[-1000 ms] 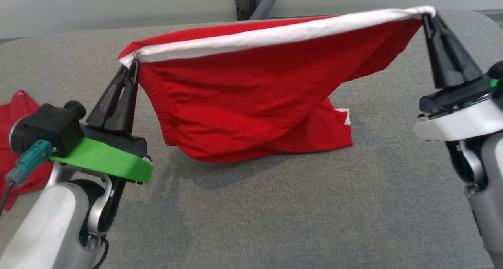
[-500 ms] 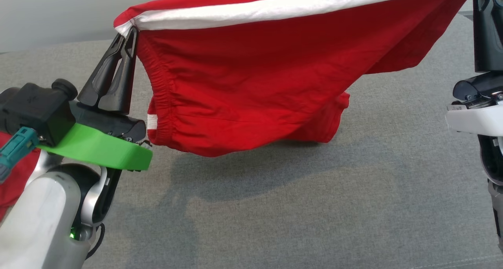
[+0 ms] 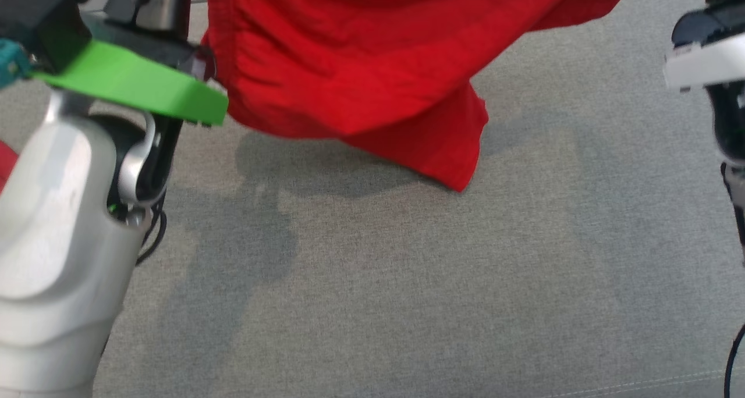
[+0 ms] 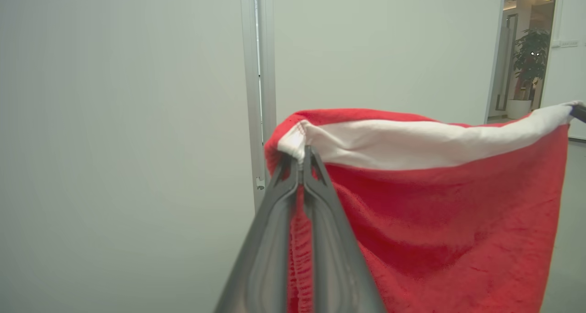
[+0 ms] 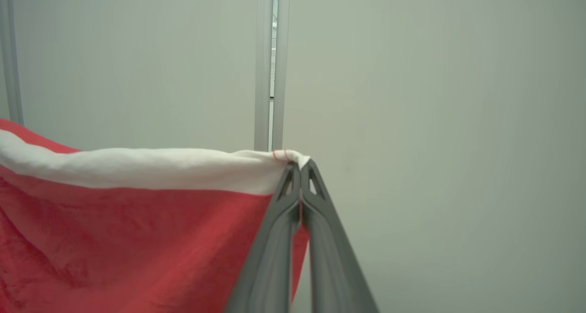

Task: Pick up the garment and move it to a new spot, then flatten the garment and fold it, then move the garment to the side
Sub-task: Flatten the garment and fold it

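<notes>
The garment is red with a white band along its upper edge. It hangs stretched in the air between my two grippers. My left gripper is shut on the band's left corner. My right gripper is shut on the band's other corner, with the cloth sagging below it. In the head view the garment's lowest tip hangs down to the grey surface; whether it touches, I cannot tell. My left wrist with its green plate is at the upper left, my right wrist at the upper right.
A wide grey fabric surface lies below the arms. A scrap of another red cloth shows at the far left edge. A pale wall with a metal strip stands behind, with a doorway and a plant to one side.
Both grippers have risen with the banded edge, and their fingertips have passed out of the top of the head view. The garment's lower part has come up off the surface and now hangs.
</notes>
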You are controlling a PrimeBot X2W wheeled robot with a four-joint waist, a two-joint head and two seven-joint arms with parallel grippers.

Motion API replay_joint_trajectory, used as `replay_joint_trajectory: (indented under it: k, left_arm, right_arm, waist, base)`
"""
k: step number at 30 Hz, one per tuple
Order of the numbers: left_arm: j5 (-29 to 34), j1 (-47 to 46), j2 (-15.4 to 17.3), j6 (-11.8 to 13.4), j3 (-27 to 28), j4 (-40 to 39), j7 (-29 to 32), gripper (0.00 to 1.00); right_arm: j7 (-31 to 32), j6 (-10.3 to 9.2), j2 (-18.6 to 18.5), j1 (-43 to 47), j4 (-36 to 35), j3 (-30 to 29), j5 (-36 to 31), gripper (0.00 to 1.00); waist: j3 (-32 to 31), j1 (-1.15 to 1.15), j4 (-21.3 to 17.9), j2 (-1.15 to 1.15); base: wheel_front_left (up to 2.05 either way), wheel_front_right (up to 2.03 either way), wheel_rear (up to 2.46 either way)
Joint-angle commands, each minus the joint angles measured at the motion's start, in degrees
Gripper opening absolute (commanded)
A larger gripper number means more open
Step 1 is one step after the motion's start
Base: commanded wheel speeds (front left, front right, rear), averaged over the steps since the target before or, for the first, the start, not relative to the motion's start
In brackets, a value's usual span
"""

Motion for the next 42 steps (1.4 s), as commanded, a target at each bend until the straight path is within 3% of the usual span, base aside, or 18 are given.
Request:
replay_joint_trajectory:
  k: [1, 5, 12, 21, 29, 39, 42]
  left_arm:
    - [0.0, -4.2, -0.9, -1.1, -0.1, 3.2, -0.8, 0.0]
    - [0.5, -15.3, -4.6, -3.7, -0.4, 14.6, -3.8, 0.0]
    - [0.4, -29.5, -9.2, -6.1, 0.7, 37.2, -10.7, 0.0]
    - [-3.2, -33.3, -13.3, -8.6, 1.9, 56.3, -13.5, 0.0]
    - [-4.8, -26.2, -15.6, -9.9, 0.9, 59.8, -14.8, 0.0]
    - [-1.2, -1.8, -16.6, -10.1, 4.5, 48.1, -14.9, 0.0]
    - [0.1, 4.9, -16.8, -10.1, 4.2, 44.3, -14.9, 0.0]
  right_arm:
    - [-0.9, -0.05, -0.4, -4.0, 2.9, 1.0, 1.3, 0.0]
    - [-2.5, -0.05, -0.4, -15.8, 12.8, 3.7, 3.4, 0.0]
    - [-8.5, -0.04, 4.3, -33.8, 31.1, 8.5, 5.3, 0.0]
    - [-10.9, -0.04, 9.3, -40.3, 49.7, 14.0, 10.8, 0.0]
    - [-11.9, -0.04, 7.7, -31.6, 51.5, 20.6, 18.1, 0.0]
    - [-13.1, -0.03, 4.5, -5.7, 42.6, 27.1, 29.0, 0.0]
    - [-13.2, -0.04, 2.9, 2.3, 38.0, 25.6, 30.6, 0.0]
  waist:
    - [4.2, 0.0, 0.8, 0.0]
    - [7.0, 0.0, 1.5, 0.0]
    - [7.9, 0.0, 0.9, 0.0]
    - [8.6, 0.0, 0.4, 0.0]
    - [10.7, 0.0, 1.0, 0.0]
    - [7.5, 0.0, 1.2, 0.0]
    - [5.5, 0.0, 1.3, 0.0]
  base:
    - [0.0, 0.0, 0.0]
    - [0.0, 0.0, 0.0]
    - [0.0, 0.0, 0.0]
    - [0.0, 0.0, 0.0]
    - [0.0, 0.0, 0.0]
    - [0.0, 0.0, 0.0]
    - [0.0, 0.0, 0.0]
